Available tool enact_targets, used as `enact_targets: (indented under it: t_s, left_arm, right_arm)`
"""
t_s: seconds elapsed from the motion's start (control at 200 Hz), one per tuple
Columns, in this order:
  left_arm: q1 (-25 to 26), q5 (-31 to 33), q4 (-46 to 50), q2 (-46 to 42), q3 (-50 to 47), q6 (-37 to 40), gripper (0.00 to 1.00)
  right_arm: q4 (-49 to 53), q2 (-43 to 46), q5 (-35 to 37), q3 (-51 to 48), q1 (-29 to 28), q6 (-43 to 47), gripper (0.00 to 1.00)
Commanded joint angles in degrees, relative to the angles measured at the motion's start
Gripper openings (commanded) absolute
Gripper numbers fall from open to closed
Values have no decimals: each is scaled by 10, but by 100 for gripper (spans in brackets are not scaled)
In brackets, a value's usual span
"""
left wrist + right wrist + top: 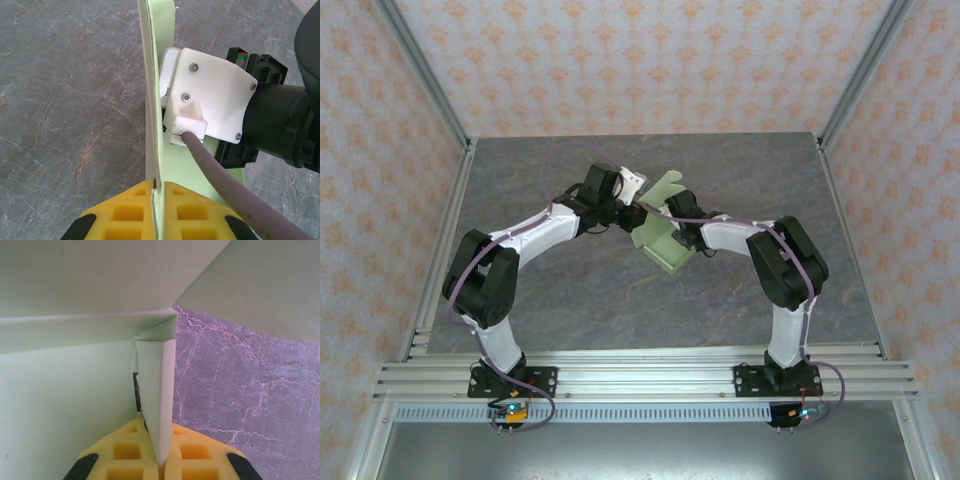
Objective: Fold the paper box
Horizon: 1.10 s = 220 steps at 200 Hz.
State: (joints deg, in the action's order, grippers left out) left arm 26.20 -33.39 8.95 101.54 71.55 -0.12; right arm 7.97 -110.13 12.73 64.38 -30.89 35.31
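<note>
The paper box [665, 240] is pale green card, partly folded and held up over the middle of the grey table between both arms. My left gripper [628, 213] is shut on one thin upright panel of the paper box [156, 75], the card edge pinched between its yellow fingers [125, 212]. From the right, my right gripper [672, 226] is shut on a folded side flap of the paper box [157, 390], which runs down between its yellow fingers [195, 457]. Larger green panels [65, 285] spread above and to the left of that flap.
The grey marbled table [580, 300] lies under the box. The right arm's white wrist housing [212, 95] and purple cable [235, 192] sit close beside the card in the left wrist view. Aluminium frame rails [640, 375] and patterned walls bound the table.
</note>
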Motion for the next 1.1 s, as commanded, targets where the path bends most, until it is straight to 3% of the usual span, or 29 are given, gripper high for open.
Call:
enact_targets:
  t_s: [0.0,0.14,0.375,0.496,0.966,1.096]
  left_arm:
    - [11,-48,32,0,13,-1,0]
    - [11,-44,39,0,16,4,0]
    - [10,-34,55,-1,18,24,0]
    - [10,-35,53,-1,16,22,0]
    - [11,-33,65,2,36,24,0]
    - [11,-32,65,4,37,21,0]
  right_arm:
    - [-18,-8,43,-29,3,23,17]
    - [8,66,-47,-27,11,-15,36]
    - [28,127,-162,-21,55,-64,44]
    - [30,135,-203,-26,69,-78,44]
    - [62,74,-234,-7,71,-66,41]
    - [84,56,-179,9,58,-45,35]
